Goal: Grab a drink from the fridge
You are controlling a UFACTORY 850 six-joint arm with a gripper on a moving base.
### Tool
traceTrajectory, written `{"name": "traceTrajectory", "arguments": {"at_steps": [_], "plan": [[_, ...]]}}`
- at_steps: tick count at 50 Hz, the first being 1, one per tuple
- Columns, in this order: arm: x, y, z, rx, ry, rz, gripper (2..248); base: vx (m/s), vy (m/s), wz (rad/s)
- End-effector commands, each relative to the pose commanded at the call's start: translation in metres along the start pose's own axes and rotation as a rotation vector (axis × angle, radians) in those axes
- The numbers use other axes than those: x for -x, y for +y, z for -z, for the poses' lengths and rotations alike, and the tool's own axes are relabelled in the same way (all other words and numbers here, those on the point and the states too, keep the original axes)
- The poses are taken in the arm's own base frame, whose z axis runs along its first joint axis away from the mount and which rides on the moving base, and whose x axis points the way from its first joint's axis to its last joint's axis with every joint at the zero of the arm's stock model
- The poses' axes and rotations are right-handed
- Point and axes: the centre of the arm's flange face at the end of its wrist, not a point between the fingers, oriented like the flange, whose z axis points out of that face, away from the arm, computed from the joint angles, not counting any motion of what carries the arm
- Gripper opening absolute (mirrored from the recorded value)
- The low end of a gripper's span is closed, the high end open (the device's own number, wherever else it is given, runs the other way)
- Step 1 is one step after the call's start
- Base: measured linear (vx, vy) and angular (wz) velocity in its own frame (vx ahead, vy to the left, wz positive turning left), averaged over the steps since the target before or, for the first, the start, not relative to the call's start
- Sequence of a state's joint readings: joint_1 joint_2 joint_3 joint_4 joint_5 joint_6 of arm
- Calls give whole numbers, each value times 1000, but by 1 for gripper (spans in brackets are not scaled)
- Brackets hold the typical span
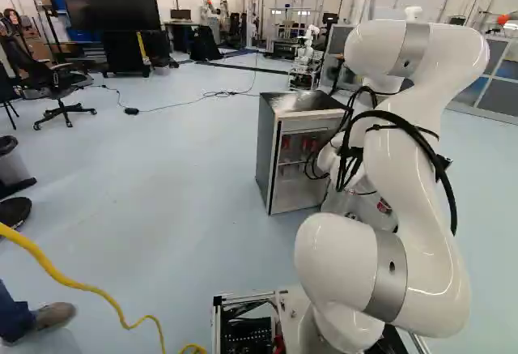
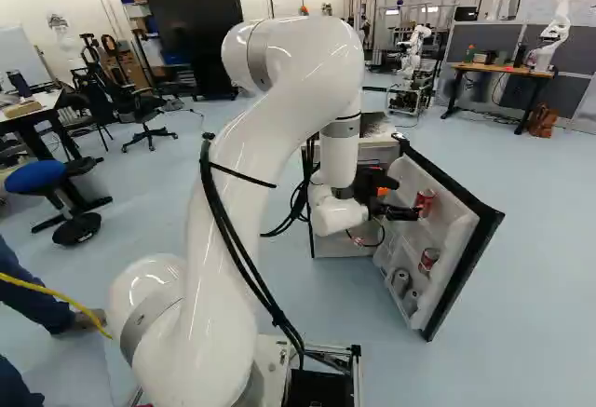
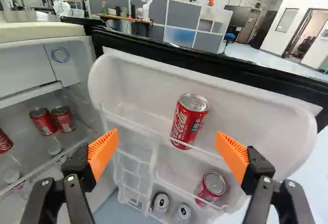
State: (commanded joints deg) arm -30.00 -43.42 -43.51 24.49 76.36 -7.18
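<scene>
Ahead, a Fridge [image 1: 270, 147] Stands Open Before You

Your fridge sits on the pale floor [image 1: 178, 168], just left of your arm in the left base view and partly hidden behind it in the right. Your arm [image 2: 244, 183] bends over toward the cabinet, its wrist close to the open front. The door [image 2: 456, 272] is swung out at the right of the right base view, its white inner racks facing your gripper [image 2: 402, 198]. Seen from the wrist, your gripper [image 3: 166, 146] spreads its jaws wide apart, nothing between the orange pads [image 3: 233, 155].

Your nearest drink, a red can [image 3: 189, 121], stands upright in the door's top rack shown, ahead of the gap between the fingers and clear of both. Pictured lower in the door are a second red can [image 3: 210, 187] and two silver cans [image 3: 161, 203]; whether these share one rack, you cannot tell. Three more red cans [image 3: 43, 121] appear inside the cabinet, two of them side by side and the third apart from the pair.
</scene>
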Motion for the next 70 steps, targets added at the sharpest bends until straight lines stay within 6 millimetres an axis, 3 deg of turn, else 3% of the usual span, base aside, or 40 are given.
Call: {"name": "traceTrajectory", "arguments": {"at_steps": [15,35,70], "plan": [[0,2,-2,29,-2,-14,247,0,0,0],[0,2,-2,31,0,-174,247,0,0,0],[0,-1,-16,35,16,-194,247,0,0,0]]}}
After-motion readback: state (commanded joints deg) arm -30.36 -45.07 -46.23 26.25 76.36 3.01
